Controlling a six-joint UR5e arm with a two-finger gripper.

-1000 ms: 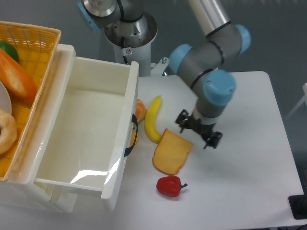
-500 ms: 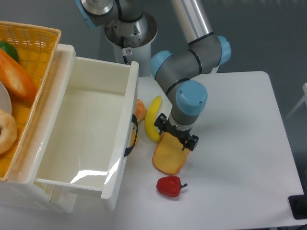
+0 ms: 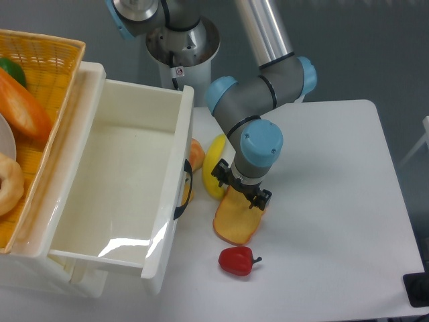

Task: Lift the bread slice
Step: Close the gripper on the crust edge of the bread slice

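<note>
The bread slice (image 3: pixel 236 218) lies flat on the white table, yellow-orange with a darker crust edge, between the banana and the red pepper. My gripper (image 3: pixel 240 189) hangs straight down over the slice's upper end and hides that part. Its fingers (image 3: pixel 260 198) are spread to either side, so it is open, with nothing held. I cannot tell whether the fingertips touch the slice.
A yellow banana (image 3: pixel 214 166) and a peach-like fruit (image 3: pixel 196 154) lie just left of the gripper, by the open white drawer (image 3: pixel 120 181). A red pepper (image 3: pixel 236 261) lies below the slice. A yellow basket (image 3: pixel 40 60) with a long orange loaf and a bagel stands at far left.
My gripper has moved left from the table right of the slice to above the slice's upper end, and has dropped a little lower. The slice has not moved.
</note>
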